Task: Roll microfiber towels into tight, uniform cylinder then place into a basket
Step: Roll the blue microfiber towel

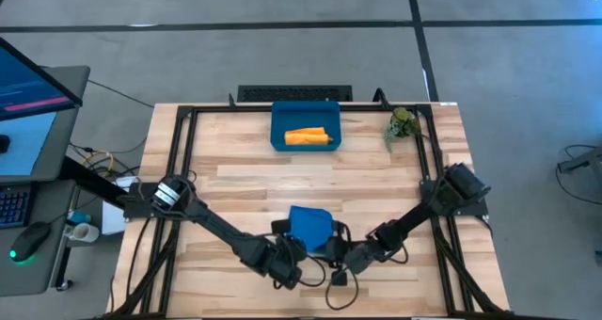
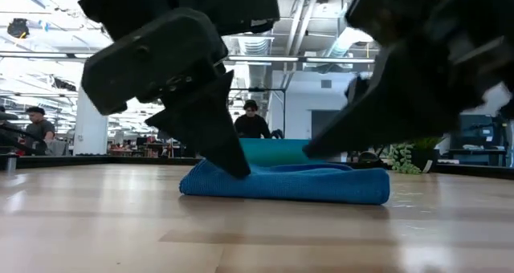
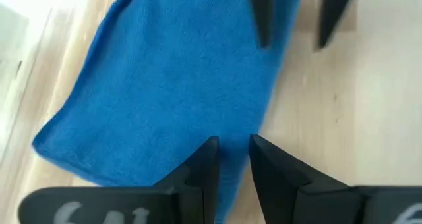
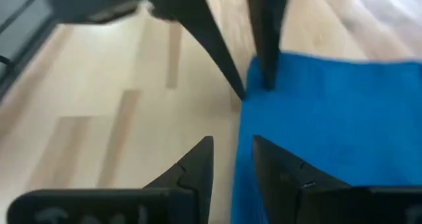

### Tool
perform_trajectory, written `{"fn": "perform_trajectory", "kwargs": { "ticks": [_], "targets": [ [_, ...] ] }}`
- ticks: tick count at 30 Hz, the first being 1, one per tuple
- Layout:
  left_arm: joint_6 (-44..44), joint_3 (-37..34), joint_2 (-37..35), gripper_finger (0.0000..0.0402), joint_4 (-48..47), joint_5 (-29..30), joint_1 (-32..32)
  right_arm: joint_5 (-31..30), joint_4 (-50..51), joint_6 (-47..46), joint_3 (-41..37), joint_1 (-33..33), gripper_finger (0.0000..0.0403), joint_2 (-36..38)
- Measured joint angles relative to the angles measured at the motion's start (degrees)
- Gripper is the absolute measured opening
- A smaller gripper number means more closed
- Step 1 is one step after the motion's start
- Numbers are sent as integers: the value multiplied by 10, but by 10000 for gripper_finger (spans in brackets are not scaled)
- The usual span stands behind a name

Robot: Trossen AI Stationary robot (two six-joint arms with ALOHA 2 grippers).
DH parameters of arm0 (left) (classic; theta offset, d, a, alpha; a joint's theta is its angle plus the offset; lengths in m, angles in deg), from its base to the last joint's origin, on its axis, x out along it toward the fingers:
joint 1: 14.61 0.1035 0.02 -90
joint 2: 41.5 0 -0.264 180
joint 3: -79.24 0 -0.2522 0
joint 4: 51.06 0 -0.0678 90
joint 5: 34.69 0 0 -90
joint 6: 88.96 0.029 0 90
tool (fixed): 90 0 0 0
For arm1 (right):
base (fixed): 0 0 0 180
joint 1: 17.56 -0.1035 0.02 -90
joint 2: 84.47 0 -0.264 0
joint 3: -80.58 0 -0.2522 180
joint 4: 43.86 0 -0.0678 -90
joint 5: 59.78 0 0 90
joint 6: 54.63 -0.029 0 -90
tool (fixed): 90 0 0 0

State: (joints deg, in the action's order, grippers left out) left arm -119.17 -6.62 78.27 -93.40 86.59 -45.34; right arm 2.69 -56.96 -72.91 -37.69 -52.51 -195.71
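High view: blue towel (image 1: 310, 229) lies folded flat near the counter's (image 1: 376, 179) front edge, left claw (image 1: 287, 256) and right claw (image 1: 350, 257) at its two near corners; orange towel (image 1: 308, 136), already rolled, sits in the basket (image 1: 280, 118) at the far edge. Low view: blue towel flat, not yet rolled. Left wrist view: left claw narrow, fingers straddling the towel's edge, grip uncertain. Right wrist view: right claw narrow, also astride the edge, nothing clearly pinched. Towel likely soft, light, floppy; best pinched at near corners.
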Motion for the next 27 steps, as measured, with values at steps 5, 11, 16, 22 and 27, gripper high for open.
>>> {"fn": "perform_trajectory", "kwargs": {
  "ticks": [5, 11, 16, 22, 27],
  "targets": [
    [-11, 0, 3, 77, -7, 6, -6, 6, 4, -54, 0, 6, 114, -28],
    [-11, 0, 3, 77, -11, -10, -7, 54, 10, -116, 3, 21, 103, -40],
    [-9, 0, 3, 77, -19, -67, -6, 72, 21, -127, 3, 33, 100, -36],
    [-15, 2, 3, 77, -69, -85, -6, 84, 24, -128, 3, 43, 100, -35],
    [1, 1, 2, 77, -88, -62, -12, 83, 14, -118, 1, 42, 100, -35]
  ]
}}
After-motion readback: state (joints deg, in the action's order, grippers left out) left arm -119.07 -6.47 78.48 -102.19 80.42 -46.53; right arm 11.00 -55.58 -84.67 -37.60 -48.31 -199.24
